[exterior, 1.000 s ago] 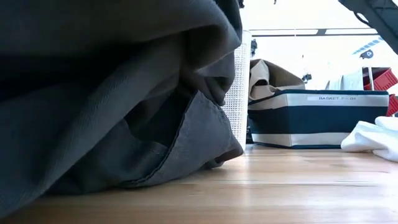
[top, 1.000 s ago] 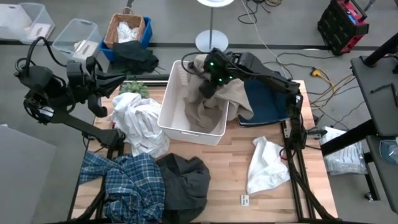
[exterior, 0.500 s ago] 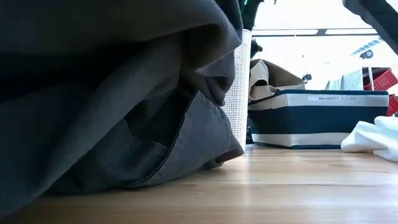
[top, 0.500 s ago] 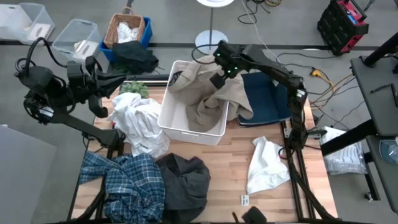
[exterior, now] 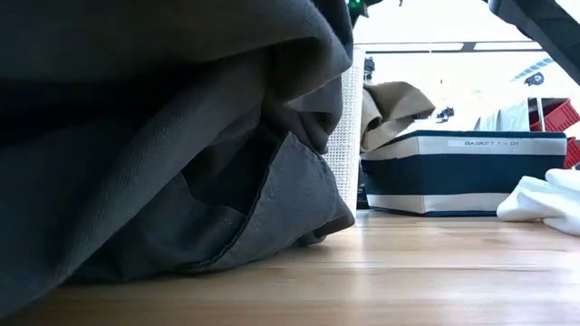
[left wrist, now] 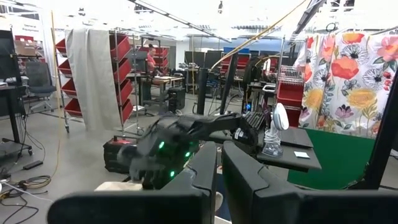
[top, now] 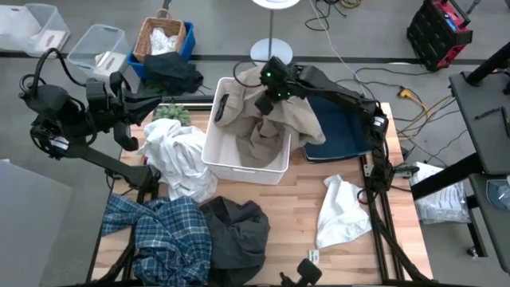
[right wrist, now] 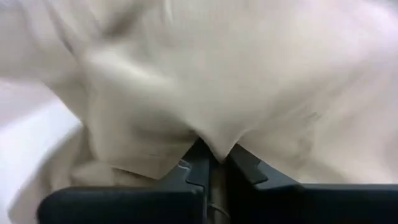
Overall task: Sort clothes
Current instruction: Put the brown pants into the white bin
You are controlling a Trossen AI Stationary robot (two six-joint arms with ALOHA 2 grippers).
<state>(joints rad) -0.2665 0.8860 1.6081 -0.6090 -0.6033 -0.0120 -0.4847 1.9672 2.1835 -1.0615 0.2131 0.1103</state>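
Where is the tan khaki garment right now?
In the high view, the tan khaki garment is draped over the white bin at the table's far middle, spilling toward the navy basket, pinched by the right gripper.

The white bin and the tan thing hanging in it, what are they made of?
The white bin looks like hard plastic: smooth stiff walls from above, a fine woven-looking texture in the low view. The tan garment seems matte woven cloth, probably cotton; it folds softly where the right gripper pinches it.

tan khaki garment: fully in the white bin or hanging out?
Partly out. The tan khaki garment drapes over the white plastic bin's rim toward the navy fabric basket, pinched by the right pincer.
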